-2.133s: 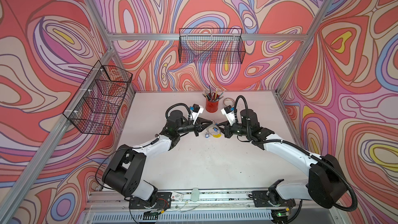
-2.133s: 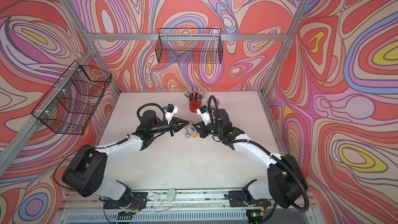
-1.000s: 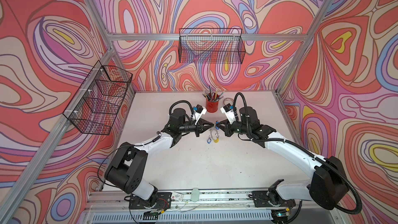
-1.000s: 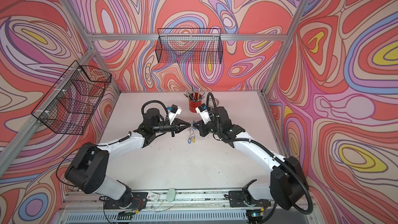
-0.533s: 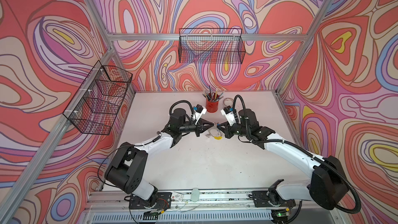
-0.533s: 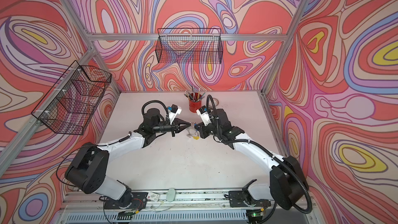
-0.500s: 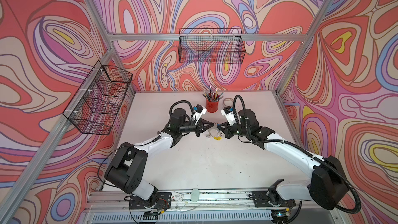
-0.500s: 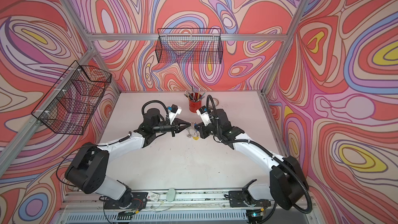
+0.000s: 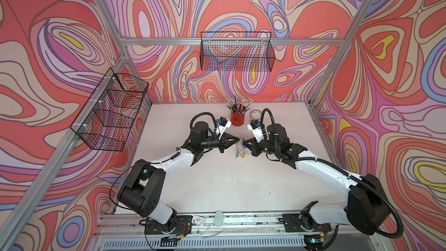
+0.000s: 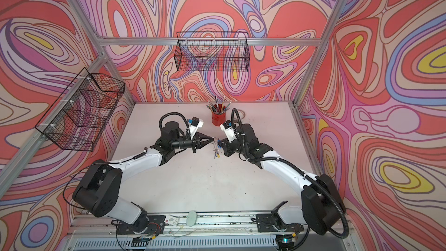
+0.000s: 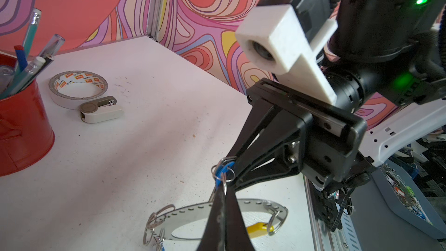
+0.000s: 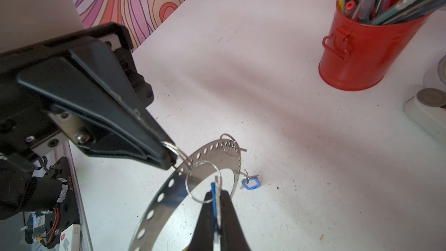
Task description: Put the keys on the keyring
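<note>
In both top views the left gripper and the right gripper meet tip to tip above the middle of the table, both clamped, with the keyring dangling just beneath them. This looks like the threading step, so neither arm should swing. In the left wrist view the left gripper pinches thin wire, the right gripper's tips close beside it on a blue tag. The keyring sits below; whether it touches the table I cannot tell. In the right wrist view the right gripper grips the key by its tag, and its split ring overlaps the wire loop held by the left gripper. Whether they interlink is unclear. Best to anchor the left and feed the split ring slowly, without pulling apart. A second key rests near the band's far end.
</note>
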`<state>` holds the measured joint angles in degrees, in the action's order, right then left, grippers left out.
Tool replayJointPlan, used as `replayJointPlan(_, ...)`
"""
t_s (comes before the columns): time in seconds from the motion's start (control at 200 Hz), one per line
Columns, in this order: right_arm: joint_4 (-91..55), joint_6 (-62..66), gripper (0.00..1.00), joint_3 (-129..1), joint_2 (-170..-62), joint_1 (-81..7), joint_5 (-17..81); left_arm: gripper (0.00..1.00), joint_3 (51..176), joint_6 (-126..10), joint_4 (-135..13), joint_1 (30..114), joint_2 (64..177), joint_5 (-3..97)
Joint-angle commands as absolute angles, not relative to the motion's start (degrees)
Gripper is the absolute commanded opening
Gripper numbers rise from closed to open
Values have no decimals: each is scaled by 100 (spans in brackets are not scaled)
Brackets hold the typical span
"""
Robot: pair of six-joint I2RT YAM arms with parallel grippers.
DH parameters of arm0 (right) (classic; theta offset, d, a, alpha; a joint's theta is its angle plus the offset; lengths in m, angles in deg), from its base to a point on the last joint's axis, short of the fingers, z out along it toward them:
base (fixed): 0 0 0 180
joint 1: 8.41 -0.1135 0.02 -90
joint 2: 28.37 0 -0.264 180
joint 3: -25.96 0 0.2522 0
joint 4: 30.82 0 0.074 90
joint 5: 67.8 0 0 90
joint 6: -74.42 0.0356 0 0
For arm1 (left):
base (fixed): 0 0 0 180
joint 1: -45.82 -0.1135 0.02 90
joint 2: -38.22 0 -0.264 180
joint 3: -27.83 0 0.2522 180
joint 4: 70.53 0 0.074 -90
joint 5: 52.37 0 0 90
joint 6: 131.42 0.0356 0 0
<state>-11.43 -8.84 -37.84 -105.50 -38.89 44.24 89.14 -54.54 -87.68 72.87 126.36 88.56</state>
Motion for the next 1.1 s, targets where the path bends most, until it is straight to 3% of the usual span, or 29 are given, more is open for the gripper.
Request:
replayJointPlan(0.0, -1073, -828, 0, -3638, -10689, -3863, 4319, 0, 8894, -5520, -9051, 7222, 12472, 8825)
replayJointPlan(0.125, -1057, -729, 7, -3753, -10603, -3800, 4476, 0, 8881, -5532, -9034, 7222, 12510, 8817)
replayJointPlan(0.205, -1110, -702, 22, -3735, -10376, -3777, 4191, 0, 8870, -5505, -8995, 7222, 12514, 8800)
replayJointPlan(0.29, -918, -709, 23, -3797, -10352, -3699, 3867, 0, 8852, -5502, -8989, 7225, 12522, 8772)
replayJointPlan(0.361, -836, -697, 32, -3784, -10371, -3657, 3793, 0, 8863, -5521, -8999, 7219, 12554, 8772)
replayJointPlan(0.456, -851, -617, 36, -3693, -10297, -3658, 3749, 0, 8879, -5530, -8981, 7219, 12567, 8728)
replayJointPlan(0.616, -902, -551, 44, -3568, -10022, -3654, 4148, 0, 8905, -5498, -8831, 7221, 12576, 8600)
replayJointPlan(0.766, -1334, -269, 58, -3273, -9740, -3749, 4909, 0, 8960, -5573, -8750, 7219, 12630, 8458)
replayJointPlan(0.866, -1546, -148, 63, -3030, -9598, -3888, 4987, 0, 8985, -5639, -8701, 7221, 12664, 8327)
replayJointPlan(1.092, -2133, 168, 63, -2745, -9800, -4287, 5006, 0, 9015, -5688, -8718, 7219, 12761, 8273)
